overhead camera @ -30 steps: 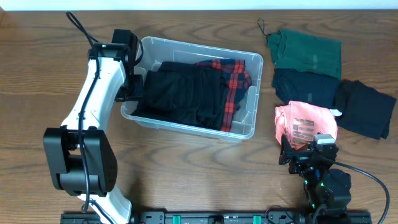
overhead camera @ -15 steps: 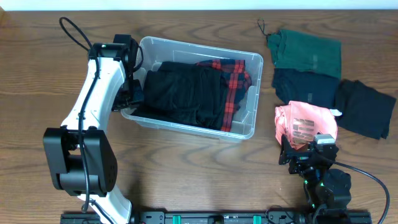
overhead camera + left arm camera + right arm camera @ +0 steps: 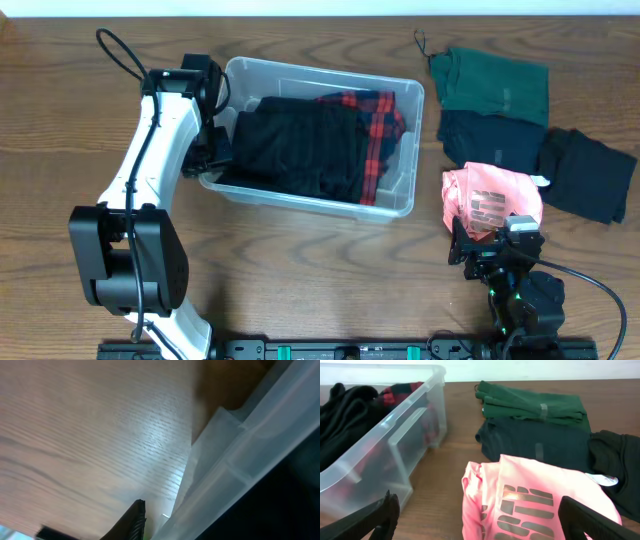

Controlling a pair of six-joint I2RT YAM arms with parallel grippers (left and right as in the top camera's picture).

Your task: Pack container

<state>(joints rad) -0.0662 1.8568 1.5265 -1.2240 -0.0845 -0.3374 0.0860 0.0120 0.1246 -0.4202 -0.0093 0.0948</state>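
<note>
The container (image 3: 310, 203) sits on the desk (image 3: 60, 90), a bit left of the middle. It's partly full. A pile of black clothes (image 3: 300, 145) fills most of it & a red check shirt (image 3: 385, 110) lies at its right end. So some of the packing looks done.

Lots is left tho. 4 folded things lie out on the desk, to the right of the container. There's a green top (image 3: 495, 85) at the back, a dark blue top (image 3: 490, 140) just in front of it, a black top (image 3: 585, 175) far right, & a pink shirt (image 3: 490, 200) w/ grey print nearest the front. None of them is in yet. As a guess, the job is approx. half done or a bit less. There's room on top of the pile, so the rest should prob. fit.

The left tool (image 3: 213, 150) is right up against the container's left wall. The left wrist cam shows only a bit of one dark finger (image 3: 134, 519) next to the clear wall. Still, that tool is mostly shut & prob. pinching the wall.

The right tool (image 3: 477, 505) hangs low, just in front of the pink shirt. Its fingers are spread wide & it holds nothing. The pink shirt looks like the easy next pick for it.
</note>
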